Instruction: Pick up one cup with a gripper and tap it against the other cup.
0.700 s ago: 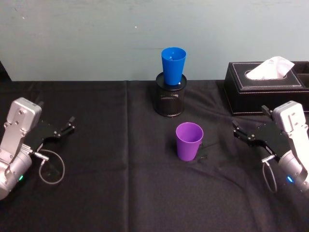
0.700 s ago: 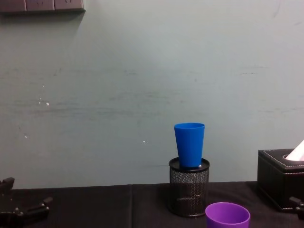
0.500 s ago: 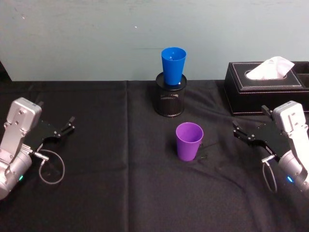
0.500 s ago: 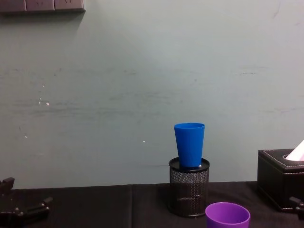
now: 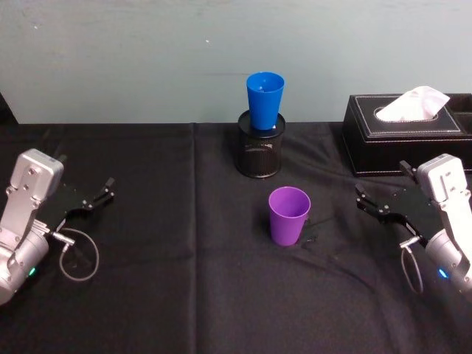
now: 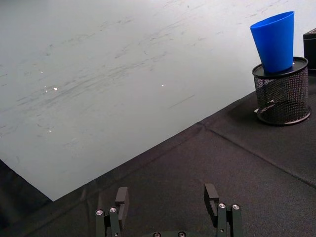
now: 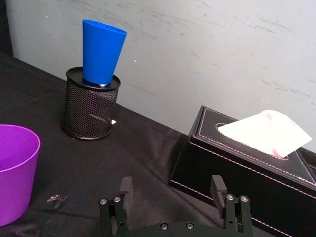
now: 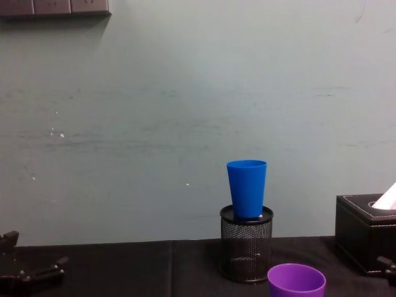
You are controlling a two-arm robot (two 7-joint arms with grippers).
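Right gripper [image 5: 362, 200]: low over the right side of the black tablecloth [image 5: 184, 258], fingers apart, nothing between them, aimed inward toward mid-table. Silver-grey arm behind it, blue light on the wrist.

Left gripper [image 5: 104, 192]: mirrored on the left side of the cloth, fingers likewise spread and empty, well apart from both cups. Loop of cable hanging below its wrist.

Purple cup [image 5: 287, 215]: upright, mouth up, on the cloth near the centre, between the two grippers and nearer the right one; touched by neither. Tiny dark scrap just beside its base, too small to identify.

Blue cup [image 5: 264, 99]: farther back, standing upright with its narrow base resting on the top of a black mesh pen holder [image 5: 259, 151]; rim well above the holder. Holder behind the purple cup, slightly to the left, close to the pale green wall [image 5: 147, 51].

Black tissue box [image 5: 405, 136]: right rear of the table, white tissue poking up, beyond the right gripper.
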